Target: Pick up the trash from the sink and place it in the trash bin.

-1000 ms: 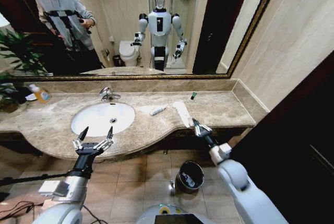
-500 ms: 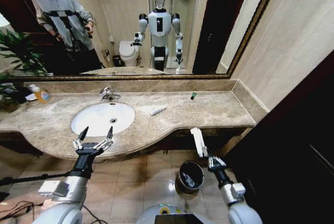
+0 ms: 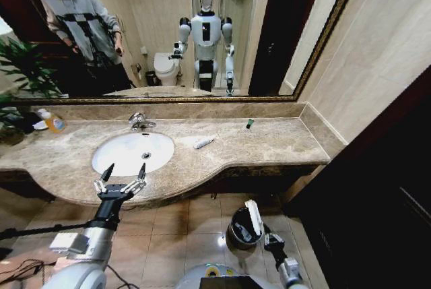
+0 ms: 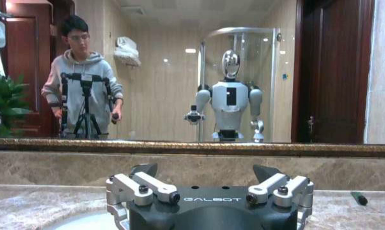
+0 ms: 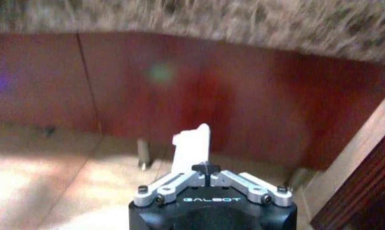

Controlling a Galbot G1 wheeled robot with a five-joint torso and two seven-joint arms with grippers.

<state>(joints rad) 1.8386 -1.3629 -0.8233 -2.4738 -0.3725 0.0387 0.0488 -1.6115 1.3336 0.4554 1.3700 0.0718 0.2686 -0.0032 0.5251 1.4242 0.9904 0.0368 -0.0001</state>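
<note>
The white oval sink point(image 3: 128, 154) is set in the marble counter. A small white tube point(image 3: 203, 142) and a tiny dark-green-capped piece point(image 3: 249, 124) lie on the counter to its right. My left gripper point(image 3: 126, 169) hovers open at the counter's front edge, just before the basin. In the left wrist view, its fingers point(image 4: 144, 170) stand spread and the green-capped piece point(image 4: 359, 198) shows far off. My right gripper point(image 3: 263, 234) is low by the floor, shut on a flat white packet point(image 3: 254, 215) that stands upright over the dark trash bin point(image 3: 236, 224). The right wrist view shows the packet point(image 5: 192, 143) between the shut fingers.
A chrome faucet point(image 3: 139, 122) stands behind the basin and an orange-yellow soap bottle point(image 3: 52, 122) sits at the far left. The counter's curved front edge point(image 3: 222, 171) overhangs the tiled floor where the bin stands. A dark wall panel point(image 3: 377, 188) closes the right side.
My right arm has come down from counter height to the floor level with the white packet, ending over the bin. The left arm has stayed still.
</note>
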